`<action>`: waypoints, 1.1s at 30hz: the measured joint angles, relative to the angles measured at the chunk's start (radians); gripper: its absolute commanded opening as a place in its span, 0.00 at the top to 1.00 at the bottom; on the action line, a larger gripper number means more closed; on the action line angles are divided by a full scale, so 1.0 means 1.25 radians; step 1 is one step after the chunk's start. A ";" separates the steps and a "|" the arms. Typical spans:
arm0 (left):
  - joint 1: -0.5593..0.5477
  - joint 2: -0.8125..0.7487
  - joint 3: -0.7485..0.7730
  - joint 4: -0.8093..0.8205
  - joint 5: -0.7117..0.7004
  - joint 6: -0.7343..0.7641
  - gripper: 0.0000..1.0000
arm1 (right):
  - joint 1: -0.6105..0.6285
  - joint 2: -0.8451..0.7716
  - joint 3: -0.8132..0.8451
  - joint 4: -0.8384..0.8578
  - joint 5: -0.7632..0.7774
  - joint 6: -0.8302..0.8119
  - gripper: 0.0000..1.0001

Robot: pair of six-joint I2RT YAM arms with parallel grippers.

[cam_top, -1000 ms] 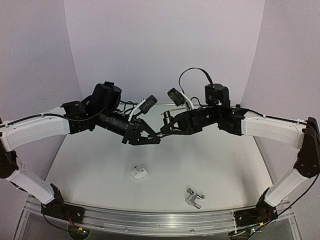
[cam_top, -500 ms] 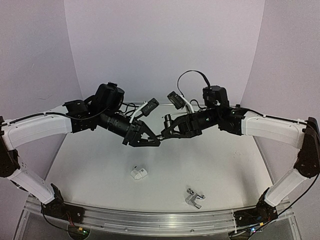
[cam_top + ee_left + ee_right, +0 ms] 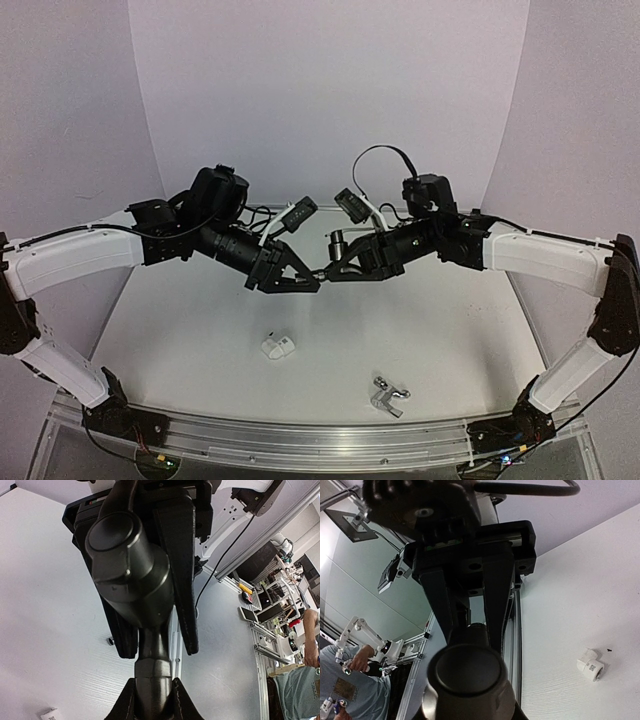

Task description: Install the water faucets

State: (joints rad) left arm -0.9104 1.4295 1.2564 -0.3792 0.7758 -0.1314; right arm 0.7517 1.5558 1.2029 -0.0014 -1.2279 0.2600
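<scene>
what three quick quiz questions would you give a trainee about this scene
1. True or false: the shiny chrome metal faucet lies untouched on the white table.
2. What do the left fingers clamp? A the chrome faucet; B the dark grey metal faucet; C nothing.
3. Fill in: the small white plastic elbow fitting lies to the chrome faucet's ____.
Key: 1 true; 2 B; 3 left.
</scene>
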 measured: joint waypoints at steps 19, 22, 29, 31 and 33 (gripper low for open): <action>0.000 -0.062 -0.061 -0.034 -0.172 -0.030 0.06 | -0.088 -0.005 -0.007 -0.042 0.073 -0.004 1.00; 0.000 -0.086 -0.107 -0.062 -0.241 -0.051 0.04 | -0.126 -0.021 -0.039 -0.048 0.101 -0.004 1.00; 0.000 -0.062 -0.168 -0.172 -0.382 -0.084 0.04 | -0.180 -0.037 -0.088 -0.059 0.152 -0.007 1.00; -0.013 -0.036 -0.181 -0.188 -0.426 -0.083 0.05 | -0.187 -0.037 -0.092 -0.060 0.157 -0.007 1.00; -0.049 -0.004 -0.191 -0.201 -0.484 -0.074 0.06 | -0.190 -0.037 -0.094 -0.061 0.160 -0.008 1.00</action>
State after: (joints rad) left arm -0.9721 1.4244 1.0172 -0.6308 0.1708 -0.2240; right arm 0.5144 1.5097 1.0851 -0.0773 -1.0279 0.2500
